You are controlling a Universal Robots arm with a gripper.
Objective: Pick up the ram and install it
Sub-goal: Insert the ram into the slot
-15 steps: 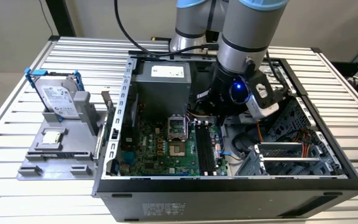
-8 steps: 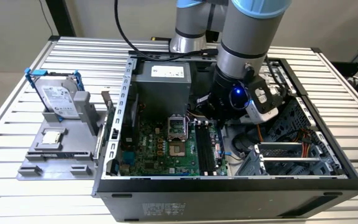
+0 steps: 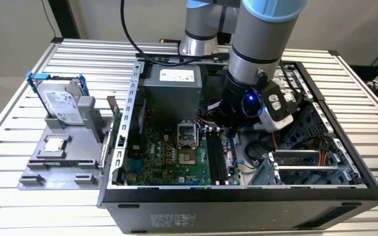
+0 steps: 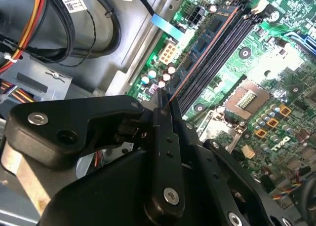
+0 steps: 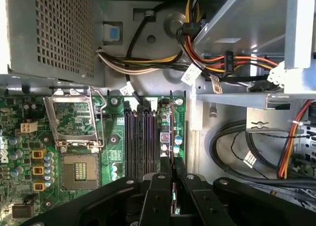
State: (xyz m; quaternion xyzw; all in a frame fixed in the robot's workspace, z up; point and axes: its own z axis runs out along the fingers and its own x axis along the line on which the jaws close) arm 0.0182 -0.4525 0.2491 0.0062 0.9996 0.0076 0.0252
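Overall, the exterior view showed an open computer case point(image 3: 241, 196) lying on its side on a slatted tabletop point(image 3: 18, 216), with the motherboard point(image 3: 169, 157) facing up. The arm point(image 3: 255, 54) reached down into the case, and its end effector point(image 3: 232, 129) sat low over the black memory slots point(image 3: 216, 157) beside the processor socket point(image 3: 187, 158). Toward the exterior view's left, a grey holder point(image 3: 61, 157) on the tabletop carried a silver hard drive point(image 3: 63, 103) in a blue bracket, well apart from the work.

Next, in the second wrist view, the black fingers point(image 4: 165, 152) were pressed together on the ram point(image 4: 174, 98), a thin board held on edge between them. Its length ran in line with the slots point(image 4: 217, 48), probably so it could go straight down into one. I judged the stick to be at or just above its slot, and I could not tell if it was seated.

Finally, in the first wrist view, the end effector point(image 5: 173, 186) pinched the ram point(image 5: 172, 137) at the side of the slot bank point(image 5: 140, 142) nearest the metal case wall. Coloured power cables point(image 5: 237, 63) and a drive cage point(image 5: 247, 28) lay beyond the board.
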